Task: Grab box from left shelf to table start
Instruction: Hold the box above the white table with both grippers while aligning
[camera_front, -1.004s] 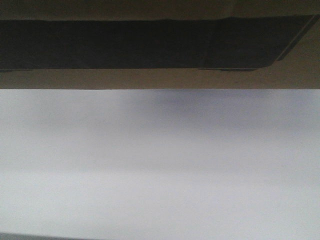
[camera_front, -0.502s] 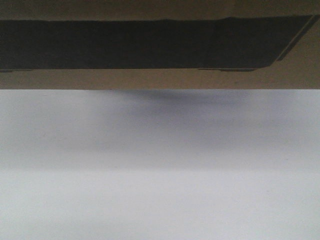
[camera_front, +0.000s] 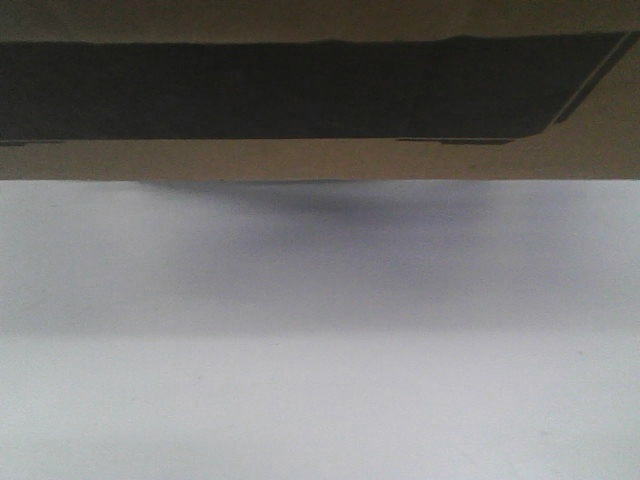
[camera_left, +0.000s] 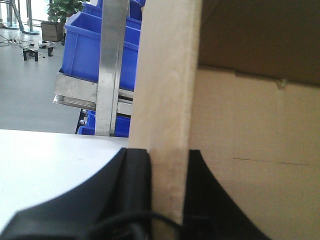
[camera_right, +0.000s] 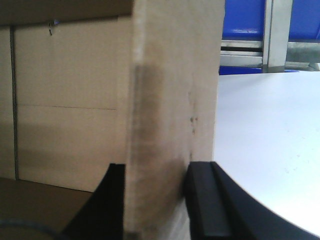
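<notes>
- The large brown corrugated cardboard box (camera_front: 300, 160), with a black printed panel across its face, fills the top of the front view. Its lower edge runs level across the far part of the plain white flat-topped table (camera_front: 320, 400).
- A soft dark shadow lies on the table directly beneath the box. Whether the box rests on the surface or hangs just clear of it cannot be settled from so close and blurred a view.
- The left gripper (camera_left: 169, 162) straddles an upright cardboard wall of the box. One black finger (camera_left: 135, 172) presses the outer face and the other the inner face, so the jaws are clamped on that wall.
- The right gripper (camera_right: 156, 172) grips an upright wall of the box on its own side in the same manner, one black finger on each face.
- Bare inner cardboard faces of the box show in both wrist views.
- The silver metal shelf (camera_left: 112, 65) stands beyond the table's edge, carrying blue plastic bins (camera_left: 85, 50). The box is off the shelf and over the table.
</notes>
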